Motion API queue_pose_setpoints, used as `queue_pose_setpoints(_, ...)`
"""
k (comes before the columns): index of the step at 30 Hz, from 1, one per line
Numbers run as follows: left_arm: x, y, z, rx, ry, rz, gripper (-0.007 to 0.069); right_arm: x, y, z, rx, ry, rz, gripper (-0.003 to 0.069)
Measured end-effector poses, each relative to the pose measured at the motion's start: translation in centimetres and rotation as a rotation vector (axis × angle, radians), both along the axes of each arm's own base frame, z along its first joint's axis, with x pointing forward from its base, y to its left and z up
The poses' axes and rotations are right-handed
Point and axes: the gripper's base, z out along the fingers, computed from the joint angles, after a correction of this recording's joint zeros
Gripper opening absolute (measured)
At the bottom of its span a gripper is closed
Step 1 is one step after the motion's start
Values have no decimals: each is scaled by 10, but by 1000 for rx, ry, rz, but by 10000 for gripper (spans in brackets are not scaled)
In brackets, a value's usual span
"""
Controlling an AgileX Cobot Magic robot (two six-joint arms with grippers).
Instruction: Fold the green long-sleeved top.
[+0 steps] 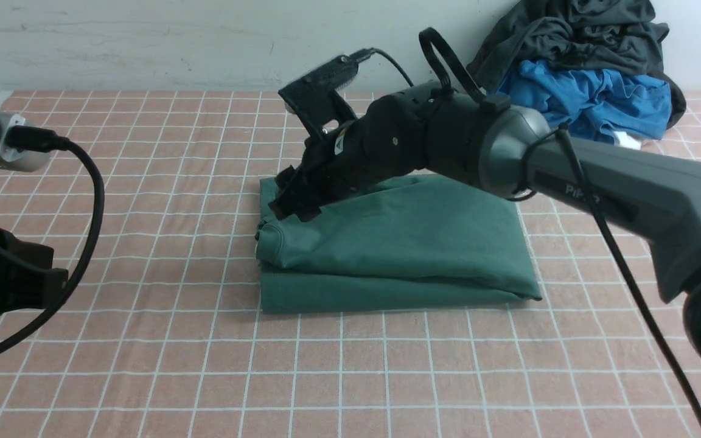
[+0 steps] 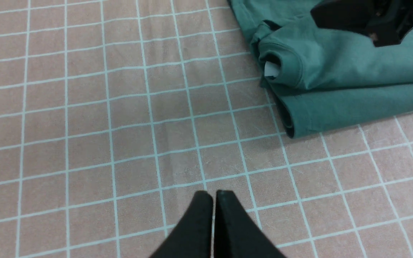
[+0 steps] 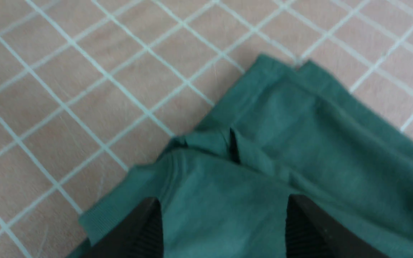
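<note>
The green long-sleeved top lies folded into a thick rectangle in the middle of the table, its ribbed neck at the left end. A white label peeks out of the neck opening. My right gripper hovers open just over the top's far left corner. In the right wrist view its two fingers straddle the green cloth with nothing pinched between them. My left gripper is shut and empty above the bare tablecloth, off the top's left end. My left arm shows at the left edge.
A heap of a dark grey-black garment and a bright blue garment sits at the back right against the wall. A pink checked tablecloth covers the whole table. The right arm reaches across above the top's far edge.
</note>
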Motion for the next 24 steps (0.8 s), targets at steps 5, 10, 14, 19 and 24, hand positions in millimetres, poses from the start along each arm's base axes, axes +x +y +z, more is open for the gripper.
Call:
queue_pose_setpoints(5,-18,-8,17,0,-161,-133,-8,0,8,-52,5,162,-68,218)
queue_pose_setpoints(10,-42,-16,19,2,-337,-251,-8,-1,17,-47,69,147,-63,51)
queue_pose_setpoints(14,-57,-18,16,26,-460,-298,-8,-3,19,-9,72,79,2,1)
queue_pose_setpoints(19,-74,-13,5,137,-641,-283,-8,-25,-9,132,-56,-244,158,-13)
queue_pose_setpoints(24,-70,-4,-9,213,-691,-181,-8,-66,-88,246,-120,-389,71,-13)
